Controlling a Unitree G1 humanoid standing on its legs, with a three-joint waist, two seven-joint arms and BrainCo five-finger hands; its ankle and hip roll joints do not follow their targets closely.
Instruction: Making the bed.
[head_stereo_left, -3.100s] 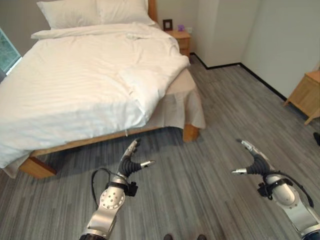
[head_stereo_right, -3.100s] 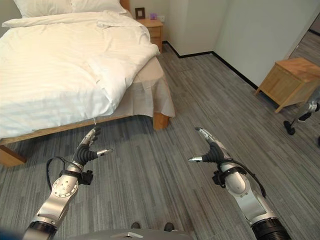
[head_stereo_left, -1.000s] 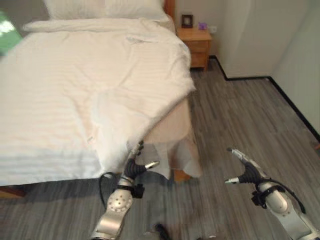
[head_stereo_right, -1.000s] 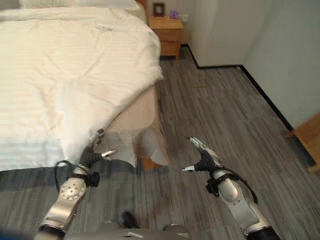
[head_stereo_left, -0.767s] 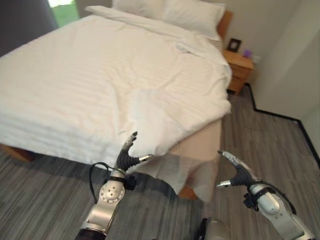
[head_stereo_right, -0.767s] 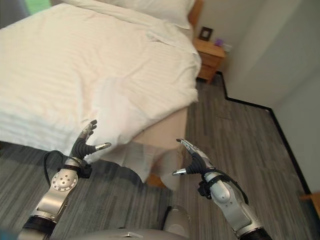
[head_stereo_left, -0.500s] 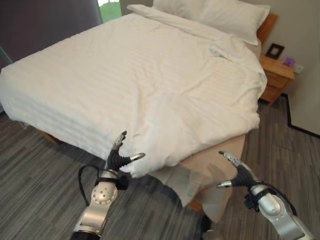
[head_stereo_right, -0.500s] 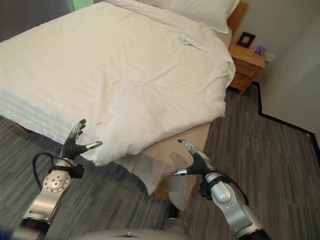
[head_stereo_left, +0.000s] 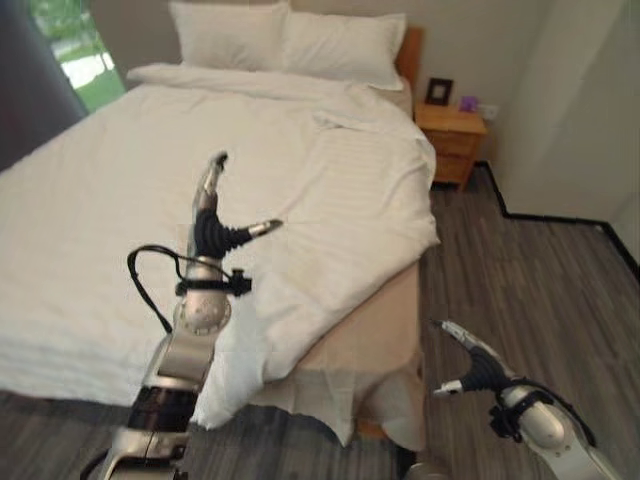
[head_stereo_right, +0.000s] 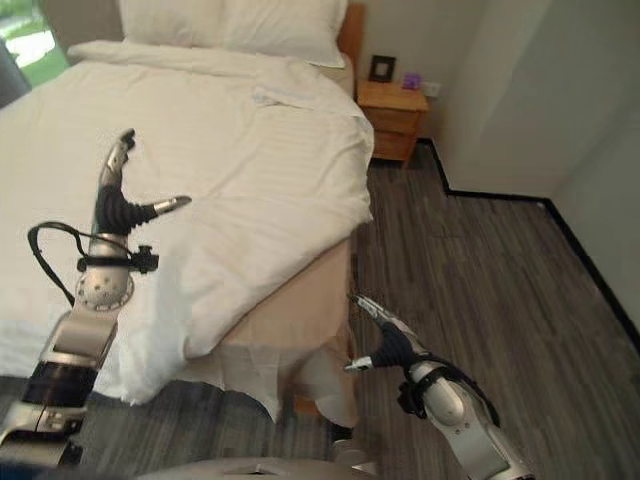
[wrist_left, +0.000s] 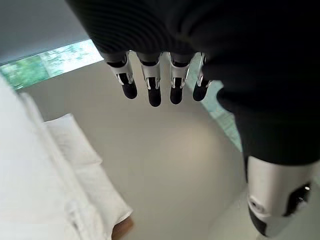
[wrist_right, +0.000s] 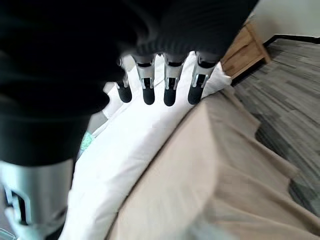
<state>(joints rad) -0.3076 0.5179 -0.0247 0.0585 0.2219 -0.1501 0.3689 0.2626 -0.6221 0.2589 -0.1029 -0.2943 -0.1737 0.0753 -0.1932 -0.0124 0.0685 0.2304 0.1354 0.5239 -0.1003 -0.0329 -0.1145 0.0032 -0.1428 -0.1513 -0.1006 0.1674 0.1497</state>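
Observation:
A bed with a white duvet (head_stereo_left: 150, 210) fills the left and middle of the eye views, two white pillows (head_stereo_left: 290, 40) at its head. The duvet's near right corner (head_stereo_left: 330, 300) is turned back, baring the beige mattress (head_stereo_left: 375, 330) and its skirt. My left hand (head_stereo_left: 212, 225) is raised above the duvet, fingers straight and thumb spread, holding nothing. Low by the bed's near corner my right hand (head_stereo_left: 465, 365) is open and empty over the floor. In the right wrist view the straight fingers (wrist_right: 167, 90) point at the mattress edge (wrist_right: 200, 165).
A wooden nightstand (head_stereo_left: 452, 140) stands at the bed's head on the right, with a small dark frame (head_stereo_left: 438, 90) and a purple object on it. Grey plank floor (head_stereo_left: 540, 290) runs along the bed's right side up to white walls. A window (head_stereo_left: 75, 60) is at the far left.
The camera has swung and the bed now lies more lengthwise. My left hand has risen from the duvet's near edge to well above the duvet. The right hand stays low and open.

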